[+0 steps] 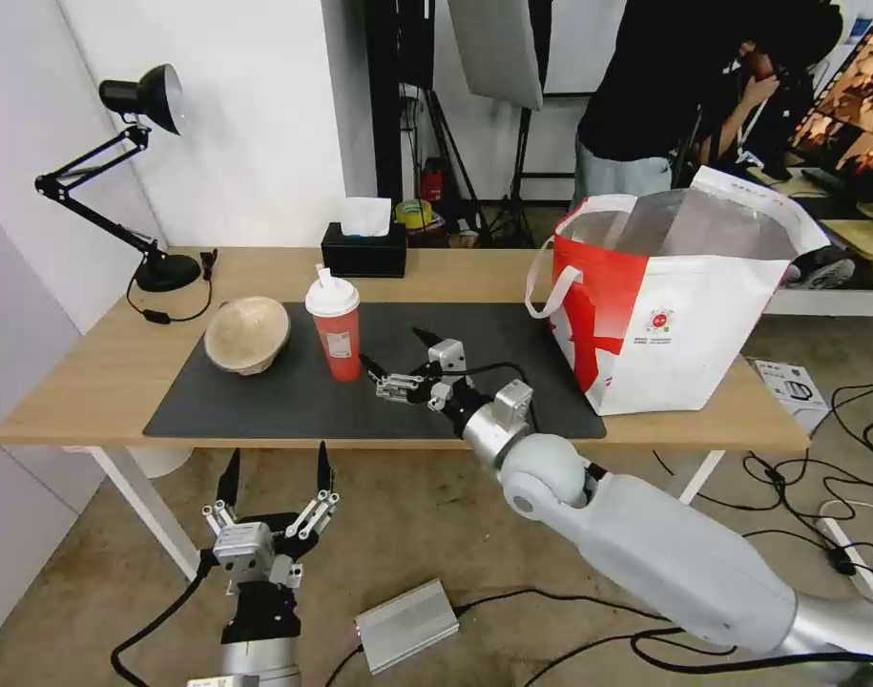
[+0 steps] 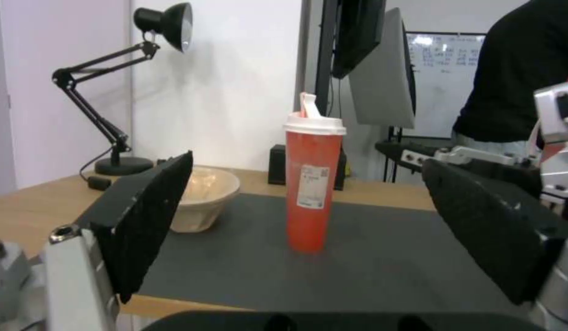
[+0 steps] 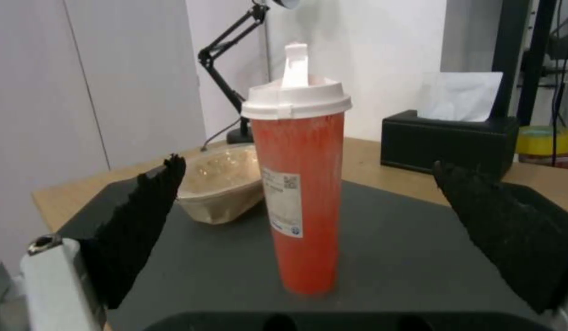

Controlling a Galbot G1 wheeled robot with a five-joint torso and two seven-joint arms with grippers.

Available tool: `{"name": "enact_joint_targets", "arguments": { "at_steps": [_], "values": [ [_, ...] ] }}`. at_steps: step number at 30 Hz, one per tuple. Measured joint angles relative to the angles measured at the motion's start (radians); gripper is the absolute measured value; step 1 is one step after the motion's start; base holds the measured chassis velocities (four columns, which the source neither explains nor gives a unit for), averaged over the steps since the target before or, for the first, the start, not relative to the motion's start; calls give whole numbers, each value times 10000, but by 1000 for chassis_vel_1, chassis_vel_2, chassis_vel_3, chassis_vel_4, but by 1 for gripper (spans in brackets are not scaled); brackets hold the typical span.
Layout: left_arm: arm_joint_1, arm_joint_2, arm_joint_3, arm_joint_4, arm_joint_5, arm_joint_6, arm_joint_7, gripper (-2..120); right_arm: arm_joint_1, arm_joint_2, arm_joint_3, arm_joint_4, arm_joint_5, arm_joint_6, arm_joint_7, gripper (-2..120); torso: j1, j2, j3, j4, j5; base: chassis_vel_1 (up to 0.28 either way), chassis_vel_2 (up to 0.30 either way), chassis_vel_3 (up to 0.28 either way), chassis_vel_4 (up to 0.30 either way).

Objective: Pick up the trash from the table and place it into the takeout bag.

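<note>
right gripper [image 1: 394,358] spread wide beside red cup [image 1: 334,324], takeout bag [image 1: 665,315] apart

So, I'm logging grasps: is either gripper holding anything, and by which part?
Nothing is held. The right gripper is open beside the red cup; the left gripper is open in front of the table.

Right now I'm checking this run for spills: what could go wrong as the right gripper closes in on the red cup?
The red cup is tall and narrow; a finger of the open right gripper could tip it. If it falls, it may hit the paper bowl beside it. The takeout bag sits at the table end, so the carry crosses the mat.
</note>
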Motion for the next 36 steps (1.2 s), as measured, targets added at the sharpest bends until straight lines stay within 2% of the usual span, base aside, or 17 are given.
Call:
{"name": "enact_joint_targets", "arguments": {
  "at_steps": [23,36],
  "values": [
    [45,-3,-23,25,-8,-69,-36,100,795,1484,-347,-2040,-53,-53,-236,100,0,0,0,0,0,0,0,0,0],
    [0,-2,51,35,-47,-79,-36,100,1047,1871,-383,-2733,-131,-31,-338,100,0,0,0,0,0,0,0,0,0]
  ]
}}
